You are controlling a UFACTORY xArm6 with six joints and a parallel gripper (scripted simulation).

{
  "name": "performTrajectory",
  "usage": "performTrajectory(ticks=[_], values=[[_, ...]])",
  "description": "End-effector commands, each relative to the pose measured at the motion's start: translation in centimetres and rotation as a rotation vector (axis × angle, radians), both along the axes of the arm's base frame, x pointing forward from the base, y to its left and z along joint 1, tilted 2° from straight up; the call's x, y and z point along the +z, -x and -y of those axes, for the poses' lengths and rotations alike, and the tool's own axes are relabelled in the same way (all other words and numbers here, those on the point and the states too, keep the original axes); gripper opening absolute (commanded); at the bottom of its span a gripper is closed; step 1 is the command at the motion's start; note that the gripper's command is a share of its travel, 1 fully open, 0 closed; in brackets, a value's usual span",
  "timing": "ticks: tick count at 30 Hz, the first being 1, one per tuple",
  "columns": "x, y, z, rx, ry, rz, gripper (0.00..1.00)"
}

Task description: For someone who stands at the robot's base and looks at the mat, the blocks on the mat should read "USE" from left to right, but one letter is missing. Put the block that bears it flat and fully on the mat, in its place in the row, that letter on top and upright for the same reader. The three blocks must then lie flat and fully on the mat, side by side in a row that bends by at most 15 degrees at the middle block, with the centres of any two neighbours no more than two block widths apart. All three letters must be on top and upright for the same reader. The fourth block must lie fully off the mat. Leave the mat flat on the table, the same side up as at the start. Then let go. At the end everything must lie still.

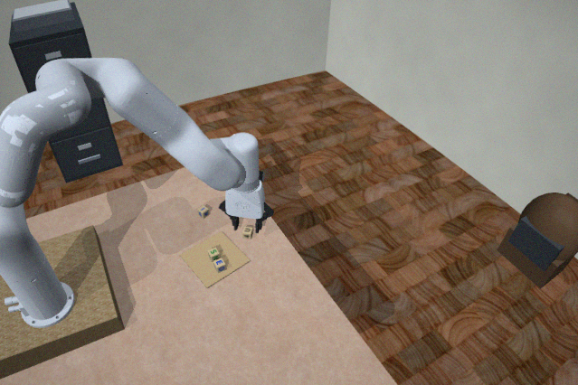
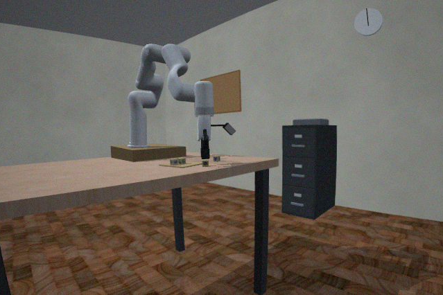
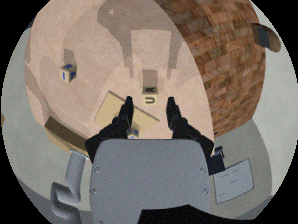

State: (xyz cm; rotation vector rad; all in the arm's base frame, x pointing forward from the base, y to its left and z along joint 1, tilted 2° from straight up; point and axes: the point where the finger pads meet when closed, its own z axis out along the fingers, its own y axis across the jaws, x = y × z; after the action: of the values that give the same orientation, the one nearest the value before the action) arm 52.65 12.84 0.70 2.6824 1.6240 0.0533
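The tan mat [image 1: 194, 260] [image 2: 194, 164] [image 3: 107, 107] lies flat on the table. A block with a green S on top [image 1: 213, 252] [image 2: 182, 161] and a block with a blue E on top [image 1: 219, 265] [image 2: 173, 161] sit side by side on it. A block with a dark U on top [image 1: 248, 231] [image 2: 205, 163] [image 3: 150, 99] lies on the table just off the mat, near the table's far edge. A block with blue letters [image 1: 203, 211] [image 2: 216, 158] [image 3: 68, 73] lies off the mat. My gripper [image 1: 247, 226] [image 2: 204, 158] [image 3: 150, 103] is open and empty, with its fingers above and either side of the U block.
The table edge [image 1: 298, 258] runs close past the U block, with the floor beyond. The robot's base stands on a wooden plinth [image 1: 96, 272] [image 2: 148, 152] near one side of the table. A dark cabinet [image 1: 90, 149] [image 2: 308, 173] stands off the table.
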Motion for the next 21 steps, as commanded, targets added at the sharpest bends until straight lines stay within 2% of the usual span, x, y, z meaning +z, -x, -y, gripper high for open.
performTrajectory(ticks=[1, 21], values=[[0.19, -0.16, -0.04, 0.000, -0.001, 0.005, 0.62], [-0.30, -0.18, -0.05, 0.000, -0.001, 0.005, 0.62]])
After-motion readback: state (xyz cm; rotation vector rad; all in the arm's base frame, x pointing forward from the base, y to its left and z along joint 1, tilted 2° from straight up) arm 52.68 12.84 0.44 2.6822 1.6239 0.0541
